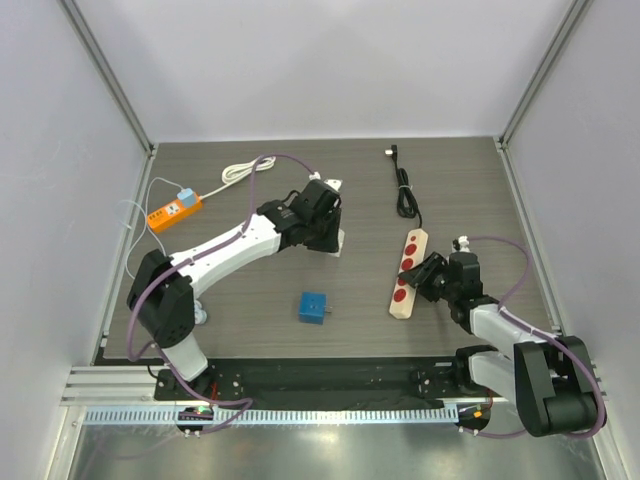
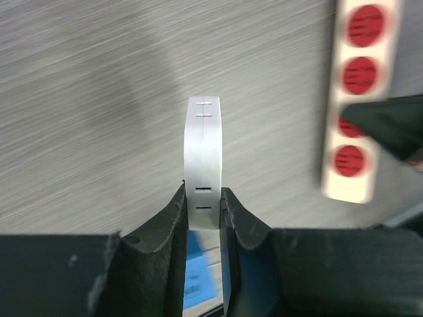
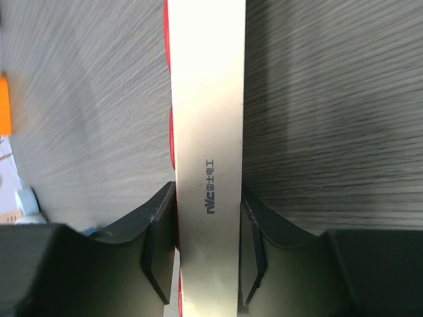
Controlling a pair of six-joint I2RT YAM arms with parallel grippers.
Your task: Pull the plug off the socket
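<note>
White plug [image 2: 203, 152] gripped in left fingers [image 2: 173, 221], socket strip [image 3: 208, 99] in right fingers [image 3: 158, 241], wrist views only; open counter [image 1: 460, 190] toward 12 o'clock

The dark grey wood-grain tabletop [image 1: 470, 190] looked matt and finely streaked. The long cream plastic power strip [image 3: 208, 132] was smooth, faintly glossy. The slim white plastic plug [image 2: 203, 158] looked smooth and matt; the black fingers [image 2: 162, 238] of the left gripper [image 2: 203, 198] were matt, slightly pitted.

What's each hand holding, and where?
The left hand pinches the white plug by its near end; right hand clamps the power strip across its long sides.
</note>
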